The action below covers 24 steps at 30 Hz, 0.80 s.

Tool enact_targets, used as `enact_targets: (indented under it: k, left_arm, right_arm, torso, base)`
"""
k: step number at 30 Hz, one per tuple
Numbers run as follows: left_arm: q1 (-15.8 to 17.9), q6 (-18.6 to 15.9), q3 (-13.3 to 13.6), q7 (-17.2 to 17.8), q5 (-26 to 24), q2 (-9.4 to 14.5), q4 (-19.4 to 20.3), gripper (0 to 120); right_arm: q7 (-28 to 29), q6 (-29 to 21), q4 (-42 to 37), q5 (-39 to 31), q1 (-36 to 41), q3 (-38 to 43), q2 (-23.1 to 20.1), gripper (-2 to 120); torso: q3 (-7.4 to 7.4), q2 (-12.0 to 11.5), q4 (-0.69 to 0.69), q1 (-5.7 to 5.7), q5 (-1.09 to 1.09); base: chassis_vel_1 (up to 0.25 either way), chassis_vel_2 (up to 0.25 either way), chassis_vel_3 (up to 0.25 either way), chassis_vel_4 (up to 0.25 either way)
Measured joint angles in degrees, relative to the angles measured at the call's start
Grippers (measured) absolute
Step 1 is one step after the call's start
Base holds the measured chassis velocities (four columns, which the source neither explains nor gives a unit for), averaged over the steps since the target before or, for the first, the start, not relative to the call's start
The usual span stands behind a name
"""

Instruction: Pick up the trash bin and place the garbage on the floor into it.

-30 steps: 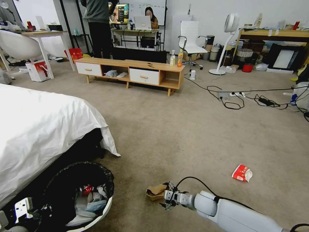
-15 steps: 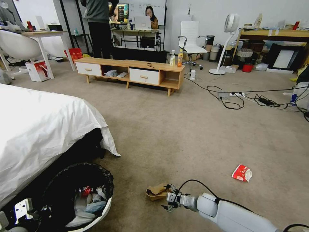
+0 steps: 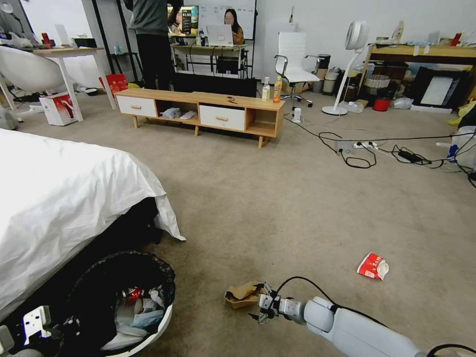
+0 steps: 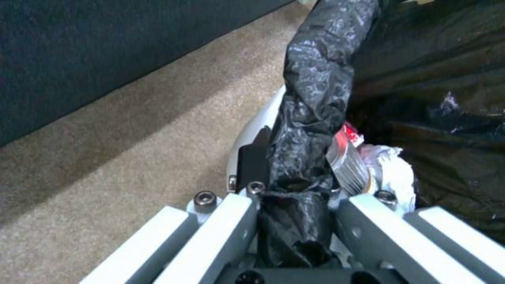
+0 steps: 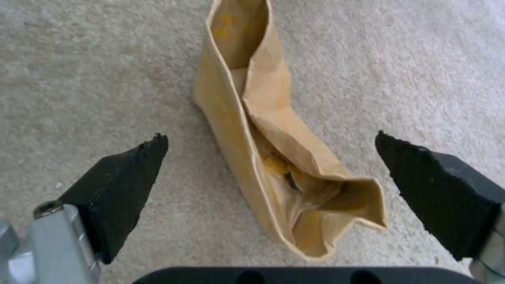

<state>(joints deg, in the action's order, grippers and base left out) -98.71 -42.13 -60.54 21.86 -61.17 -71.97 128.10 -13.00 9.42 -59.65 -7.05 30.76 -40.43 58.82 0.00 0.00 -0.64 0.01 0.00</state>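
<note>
The trash bin point(image 3: 166, 317), white with a black bag over its rim, hangs low at the left by the bed, and it holds tissues and a red can point(image 3: 134, 293). My left gripper point(image 4: 294, 189) is shut on the bagged rim point(image 4: 315, 86), and its white bracket point(image 3: 35, 318) appears in the head view. The brown cardboard tray point(image 3: 241, 295) lies crumpled on the carpet. My right gripper point(image 3: 263, 306) is open just to the right of it. In the right wrist view the black fingertips point(image 5: 131, 165) stand on either side of the tray point(image 5: 247, 98) without touching. A red-and-white packet point(image 3: 373, 266) lies farther right.
A bed with a white sheet point(image 3: 64, 198) fills the left side. A low wooden cabinet point(image 3: 203, 111) with two upright bottles point(image 3: 271, 89) stands ahead. Cables and a power strip point(image 3: 364, 146) trail across the carpet at the right, near a standing fan point(image 3: 354, 39).
My right gripper has drawn back slightly toward me and to the right, still open at the tray. The bin sits a touch lower in my left gripper.
</note>
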Motion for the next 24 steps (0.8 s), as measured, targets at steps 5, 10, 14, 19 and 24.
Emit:
enact_targets:
  k: [5, 10, 14, 19, 24]
  left_arm:
    - [-0.1, 0.0, 0.0, 0.0, 0.2, -0.4, 0.1, 1]
    - [-0.4, 0.0, 0.0, -0.2, 0.4, -0.6, 0.2, 1]
    - [-0.4, 0.0, 0.0, -0.2, 0.4, -0.8, 0.4, 1]
    - [-0.8, 0.0, 0.0, -0.3, 0.4, -1.0, 0.6, 1]
    - [-0.7, 0.0, -0.1, -0.3, 0.4, -1.1, 0.6, 1]
  right_arm:
    - [0.4, -1.0, 0.7, 1.0, 0.0, 0.5, 0.3, 100]
    - [0.9, -1.9, 2.0, 1.8, 0.0, 1.0, 1.0, 100]
    - [1.0, -1.8, 3.9, 2.4, -0.2, 1.3, 2.3, 100]
    - [1.0, -0.8, 6.9, 3.5, -0.5, 2.2, 4.6, 100]
    - [1.0, -0.2, 8.5, 3.8, -1.1, 2.7, 6.5, 100]
  torso:
    - [0.0, 0.0, 0.0, 0.0, 0.0]
    - [0.0, 0.0, 0.0, 0.0, 0.0]
    - [0.0, 0.0, 0.0, 0.0, 0.0]
    - [0.0, 0.0, 0.01, 0.0, 0.01]
    - [0.0, 0.0, 0.0, 0.0, -0.01]
  base:
    - [0.0, 0.0, 0.0, 0.0]
    - [0.0, 0.0, 0.0, 0.0]
    - [0.0, 0.0, 0.0, 0.0]
    - [0.0, 0.0, 0.0, 0.0]
    - [0.0, 0.0, 0.0, 0.0]
